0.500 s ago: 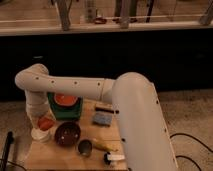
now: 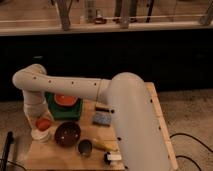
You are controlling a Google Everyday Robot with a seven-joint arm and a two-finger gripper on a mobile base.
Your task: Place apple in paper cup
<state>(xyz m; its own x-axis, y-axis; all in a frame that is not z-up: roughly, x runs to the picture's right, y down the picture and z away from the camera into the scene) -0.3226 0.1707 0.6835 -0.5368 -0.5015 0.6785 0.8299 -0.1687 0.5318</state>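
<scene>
The apple (image 2: 43, 123), small and orange-red, hangs from my gripper above the short white paper cup (image 2: 40, 134) at the left edge of the wooden table (image 2: 155, 107). My gripper (image 2: 41, 118) is at the end of the white arm, directly over the apple and the cup. The wrist hides most of it, but it holds the apple.
A dark brown bowl (image 2: 67, 134) stands right of the cup, with a small grey metallic cup (image 2: 85, 147) beside it. A green square container (image 2: 64, 107) with an orange-red item sits behind. A blue sponge (image 2: 102, 119), a yellow item (image 2: 103, 145) and a white item (image 2: 114, 157) lie under my arm.
</scene>
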